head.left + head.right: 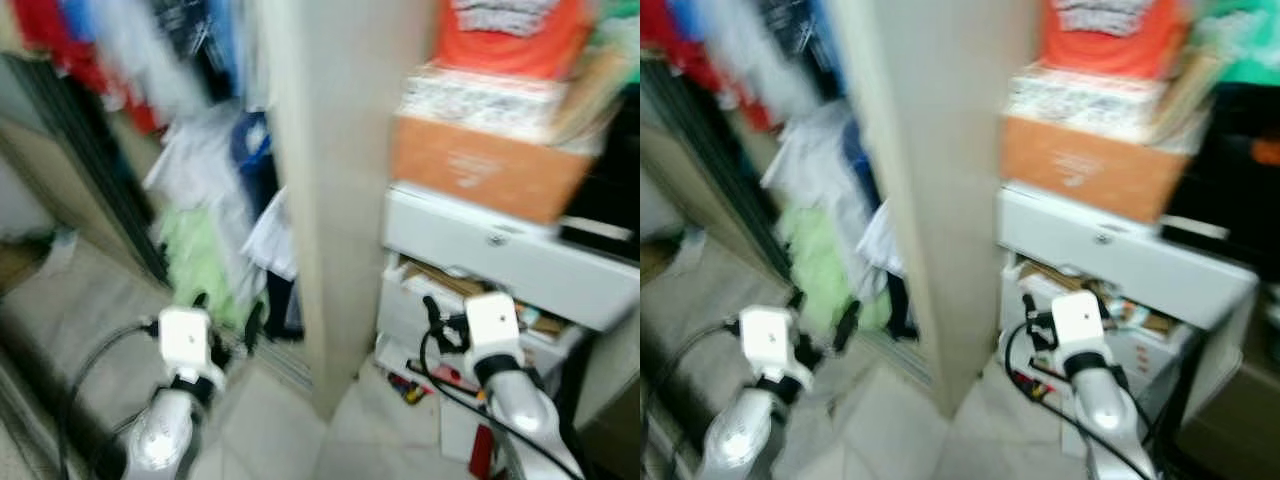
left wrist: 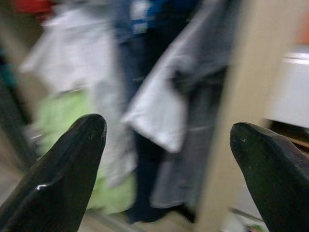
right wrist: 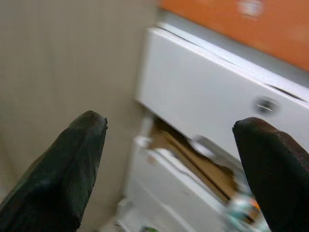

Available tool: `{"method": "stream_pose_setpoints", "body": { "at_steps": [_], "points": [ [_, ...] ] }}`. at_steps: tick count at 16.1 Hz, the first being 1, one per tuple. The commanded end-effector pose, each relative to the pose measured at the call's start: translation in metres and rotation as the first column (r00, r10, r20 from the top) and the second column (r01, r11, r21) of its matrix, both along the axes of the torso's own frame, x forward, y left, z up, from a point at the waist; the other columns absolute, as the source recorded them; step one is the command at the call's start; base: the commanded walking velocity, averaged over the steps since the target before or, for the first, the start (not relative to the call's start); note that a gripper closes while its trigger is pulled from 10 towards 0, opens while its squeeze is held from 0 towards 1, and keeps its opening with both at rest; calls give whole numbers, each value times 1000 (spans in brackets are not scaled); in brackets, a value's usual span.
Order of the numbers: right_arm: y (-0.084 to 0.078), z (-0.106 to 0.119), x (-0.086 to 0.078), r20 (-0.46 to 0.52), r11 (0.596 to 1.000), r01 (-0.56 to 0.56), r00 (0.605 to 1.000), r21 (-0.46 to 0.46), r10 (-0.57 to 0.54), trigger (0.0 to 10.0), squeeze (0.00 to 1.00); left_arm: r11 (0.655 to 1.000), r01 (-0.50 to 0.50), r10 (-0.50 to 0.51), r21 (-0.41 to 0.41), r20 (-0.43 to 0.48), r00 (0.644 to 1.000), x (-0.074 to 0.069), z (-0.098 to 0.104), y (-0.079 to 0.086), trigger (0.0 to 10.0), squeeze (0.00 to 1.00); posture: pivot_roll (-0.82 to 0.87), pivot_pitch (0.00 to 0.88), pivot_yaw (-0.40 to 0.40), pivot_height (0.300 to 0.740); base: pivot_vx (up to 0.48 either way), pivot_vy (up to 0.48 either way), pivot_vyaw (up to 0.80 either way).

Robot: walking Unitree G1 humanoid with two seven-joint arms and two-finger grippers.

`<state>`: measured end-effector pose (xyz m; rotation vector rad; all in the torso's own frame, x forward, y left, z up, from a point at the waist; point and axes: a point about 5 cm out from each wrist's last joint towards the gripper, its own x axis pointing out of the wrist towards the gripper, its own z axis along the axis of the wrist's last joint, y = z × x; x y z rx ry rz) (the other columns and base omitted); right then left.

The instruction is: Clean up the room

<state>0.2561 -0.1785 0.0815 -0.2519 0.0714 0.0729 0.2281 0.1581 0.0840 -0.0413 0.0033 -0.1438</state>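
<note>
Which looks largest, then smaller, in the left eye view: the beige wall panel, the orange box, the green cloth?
1. Beige panel, largest by far; it runs from top to floor.
2. Orange box.
3. Green cloth, smallest, though close to the box; blur and the clothes overlapping it make this last ranking unsure.

hanging clothes [image 1: 215, 160] left of a pillar [image 1: 330, 180]; right of it, a box [image 1: 490, 165] on drawers [image 1: 500, 250].

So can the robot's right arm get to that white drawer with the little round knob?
Probably yes: the right pincer is open and points straight at the white drawer, with nothing between them.
</note>
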Motion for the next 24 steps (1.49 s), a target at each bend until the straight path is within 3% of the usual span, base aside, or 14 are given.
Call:
{"method": "stream_pose_setpoints", "body": {
  "at_steps": [1, 5, 24],
  "points": [
    [2, -3, -2, -13, 1000, -11, 1000, 3, 12, 10000, 0, 1000, -21, 21, 13, 3, 1000, 1, 1, 3, 10000, 0, 32, 34, 34, 740, 0, 0, 800],
    [5, -5, -7, -23, 1000, -18, 1000, 8, 19, 10000, 0, 999, -32, 32, 9, -3, 999, 2, -1, 2, 10000, 0, 25, 36, 36, 740, 0, 0, 800],
    [6, 0, -2, -17, 1000, -23, 1000, 1, 23, 10000, 0, 999, -40, 40, -1, 6, 999, 9, -1, -8, 10000, 0, 16, 41, 31, 740, 0, 0, 800]
  ]
}}
